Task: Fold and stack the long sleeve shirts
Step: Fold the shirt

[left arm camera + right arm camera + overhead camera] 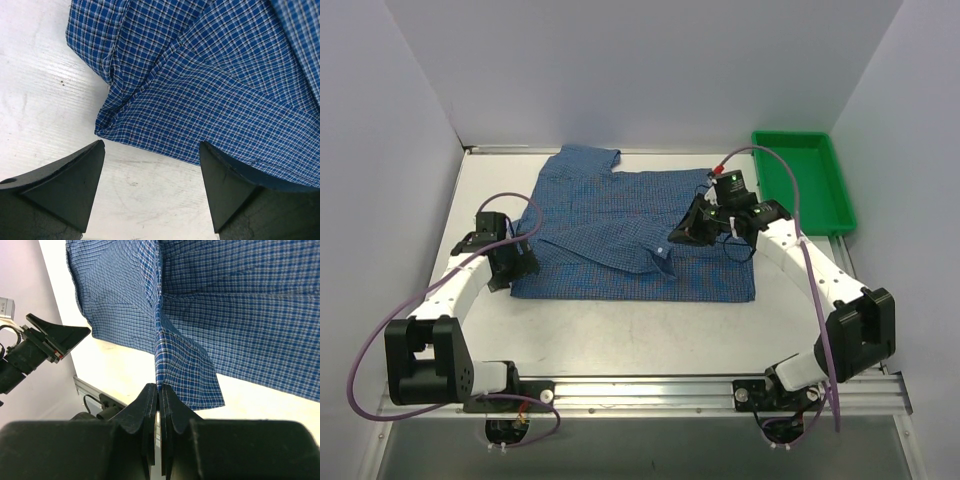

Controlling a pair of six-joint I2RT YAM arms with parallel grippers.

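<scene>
right end effector [159, 389] pinches one shirt [250, 315]; left end effector [151, 149] spread.

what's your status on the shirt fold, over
Left gripper open, empty, at the shirt edge. Right gripper shut on a pinch of shirt cloth. Green tray off to the right, nothing in the way.

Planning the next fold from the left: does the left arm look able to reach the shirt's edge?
Probably yes: the left gripper stands open right at the edge of the shirt, with only bare table between them.
</scene>
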